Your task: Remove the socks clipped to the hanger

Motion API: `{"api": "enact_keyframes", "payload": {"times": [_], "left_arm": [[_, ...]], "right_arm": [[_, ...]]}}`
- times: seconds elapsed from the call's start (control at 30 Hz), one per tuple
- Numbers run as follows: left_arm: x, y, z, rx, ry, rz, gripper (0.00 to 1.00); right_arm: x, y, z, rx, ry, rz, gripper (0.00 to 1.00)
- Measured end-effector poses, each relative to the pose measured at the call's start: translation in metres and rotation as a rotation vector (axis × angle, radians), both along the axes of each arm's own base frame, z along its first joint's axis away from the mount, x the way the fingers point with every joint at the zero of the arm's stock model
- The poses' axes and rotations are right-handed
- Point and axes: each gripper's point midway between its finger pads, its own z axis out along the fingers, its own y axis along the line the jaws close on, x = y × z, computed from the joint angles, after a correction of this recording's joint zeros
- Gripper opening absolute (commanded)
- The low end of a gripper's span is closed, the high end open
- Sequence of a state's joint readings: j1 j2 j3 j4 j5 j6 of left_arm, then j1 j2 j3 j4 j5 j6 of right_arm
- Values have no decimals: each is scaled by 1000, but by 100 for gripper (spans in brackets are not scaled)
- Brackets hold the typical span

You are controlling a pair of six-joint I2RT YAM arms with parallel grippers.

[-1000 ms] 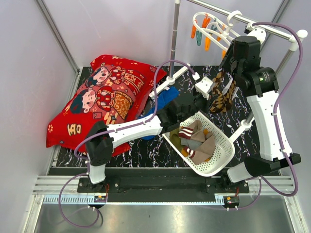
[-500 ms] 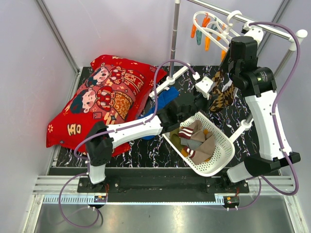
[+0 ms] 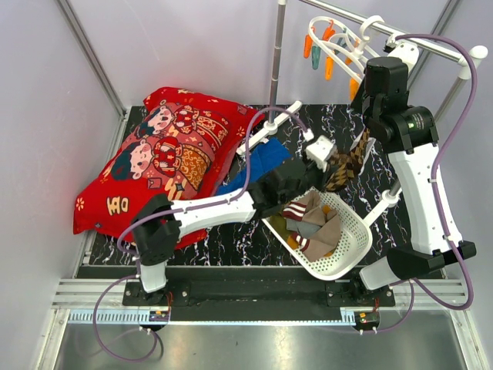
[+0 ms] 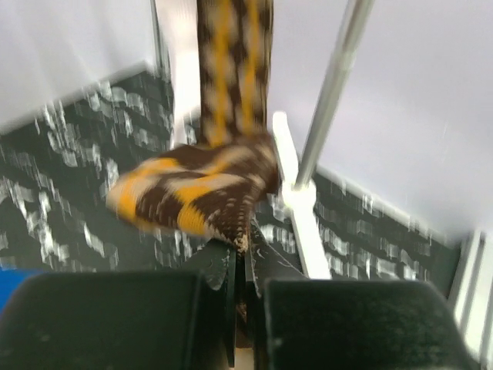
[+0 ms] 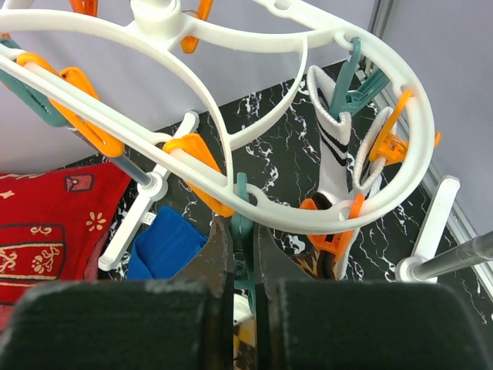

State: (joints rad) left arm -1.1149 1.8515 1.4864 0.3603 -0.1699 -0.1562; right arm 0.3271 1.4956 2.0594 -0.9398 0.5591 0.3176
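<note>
Pale lilac walls (image 3: pixel 154 46) close in on 3 sides, evenly lit, no hard shadows. Down below, a black tabletop (image 3: pixel 223 239) veined with white. A bare metal pole (image 3: pixel 276 54) stands upright at the back, a rail (image 3: pixel 343 11) slants across the far right corner, and white feet (image 3: pixel 266 132) lie flat on the marble. Nearest us, a ribbed aluminium edge (image 3: pixel 254 297), then a grey steel sheet (image 3: pixel 254 343).
</note>
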Motion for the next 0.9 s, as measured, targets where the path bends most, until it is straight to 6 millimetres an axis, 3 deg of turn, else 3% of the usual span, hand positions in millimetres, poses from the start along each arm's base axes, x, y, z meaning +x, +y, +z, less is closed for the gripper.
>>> {"api": "enact_keyframes", "payload": {"times": [0.2,0.37,0.4,0.5,0.53,0.6,0.67,0.73,0.9], "left_arm": [[-51,36,-57,96,86,-37,0],[-91,48,-78,94,160,-92,7],[-95,50,-86,94,178,-95,11],[-104,60,-118,130,234,-93,46],[-106,63,-128,146,257,-85,64],[-105,65,-141,173,284,-63,77],[-102,67,-144,202,298,-34,97],[-97,66,-135,211,292,-8,99],[-88,64,-89,157,245,20,99]], "right_arm": [[0,6,1,27,-4,23,0],[1,11,0,55,-5,40,0],[1,12,0,60,-7,41,0],[0,14,1,74,-9,51,0],[0,15,1,78,-10,55,0],[-1,16,2,86,-13,60,0],[-2,17,4,95,-17,64,0],[-2,19,4,108,-20,72,0],[-2,24,5,139,-25,87,0]]}}
